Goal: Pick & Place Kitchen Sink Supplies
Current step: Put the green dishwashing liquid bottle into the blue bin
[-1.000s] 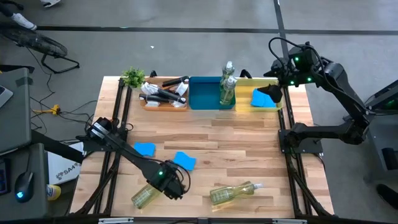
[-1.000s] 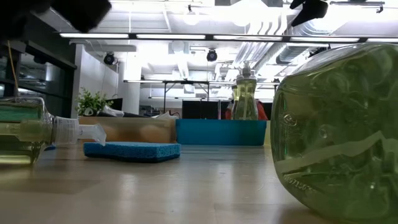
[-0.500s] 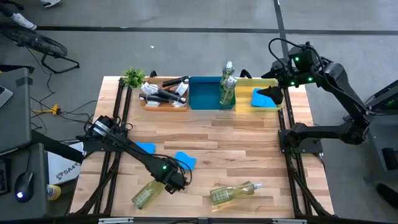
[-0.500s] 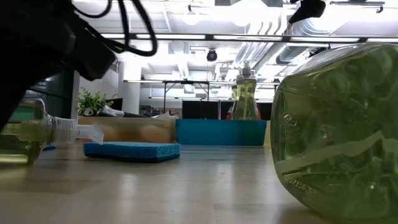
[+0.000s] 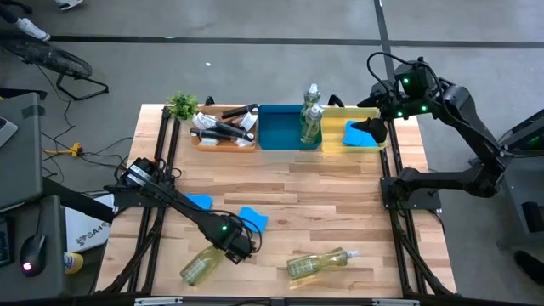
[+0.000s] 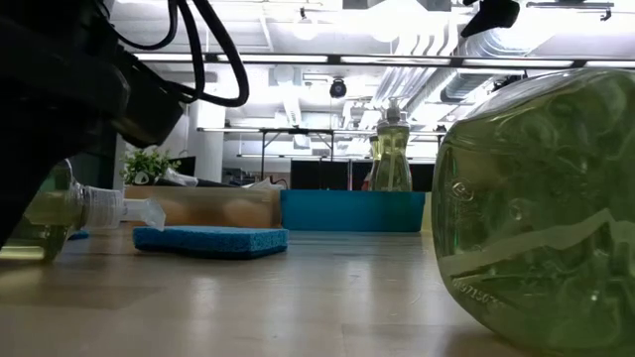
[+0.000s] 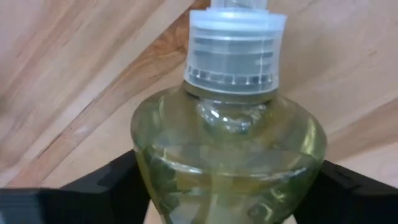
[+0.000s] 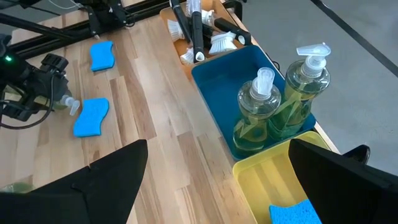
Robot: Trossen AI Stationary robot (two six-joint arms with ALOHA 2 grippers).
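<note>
In the left wrist view the left tool (image 7: pixel 230 186) has one dark finger on each side of the shoulder of a lying bottle (image 7: pixel 229 155), just below its grey pump collar; the fingers (image 7: pixel 93 190) look to press the clear wall, but the closing is maybe not complete, so I cannot tell whether the bottle is already truly held. This bottle lies on its side near the front left of the desk (image 5: pixel 340 183), its pump end toward the middle. I judge it fairly heavy, being partly full of yellow-green liquid, and the liquid will shift when it is lifted; the plastic is smooth and rounded, so it can slip or roll between the fingers. The narrowing shoulder under the collar seems the best place to hold, because the collar stops sliding and the wall is stiffer there than at the belly. A second bottle (image 5: pixel 316 263) lies near the front edge, to the right of the first. Two blue sponges (image 5: pixel 252 219) lie on the desk just behind the left tool; they are light and soft and will squeeze easily. Farther back two bottles stand upright in the blue bin (image 5: pixel 279 129), with brushes (image 5: pixel 223 127) in the wooden tray beside it. The right tool (image 5: pixel 367 127) hangs wide open over the yellow bin (image 5: pixel 340 113), holding nothing.
</note>
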